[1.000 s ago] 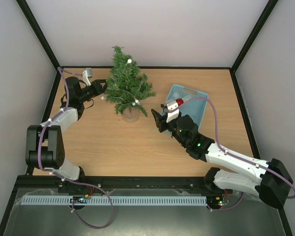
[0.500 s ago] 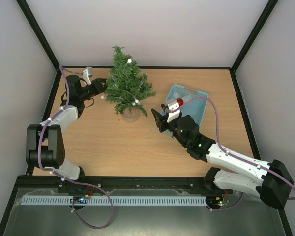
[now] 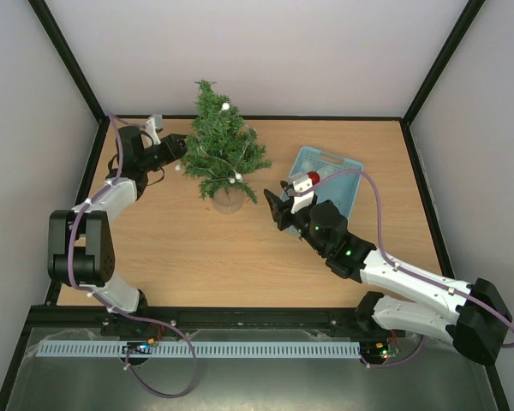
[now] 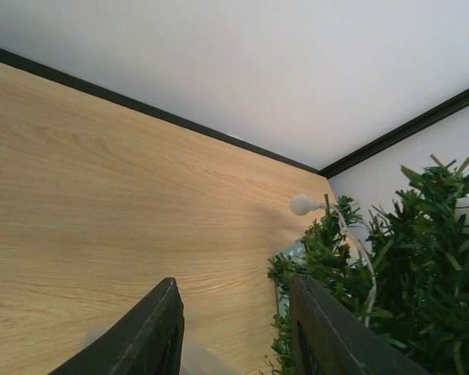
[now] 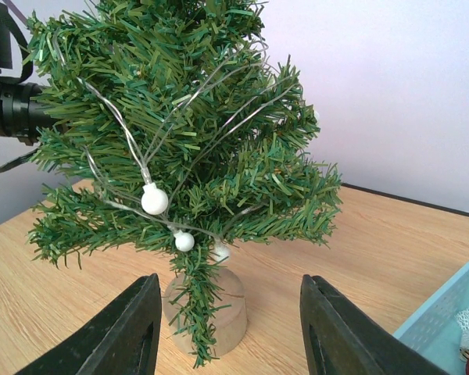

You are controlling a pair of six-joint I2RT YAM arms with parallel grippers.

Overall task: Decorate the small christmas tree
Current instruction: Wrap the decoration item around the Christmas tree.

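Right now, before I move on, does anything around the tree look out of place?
A white bulb on the light string pokes out past the branches, on the side of the tree facing the left pincer, not tucked in like the others. The tree stands upright; nothing spilled.

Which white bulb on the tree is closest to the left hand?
The bulb poking out of the tree on its wire, just ahead of the left hand. The others sit deeper in the branches.
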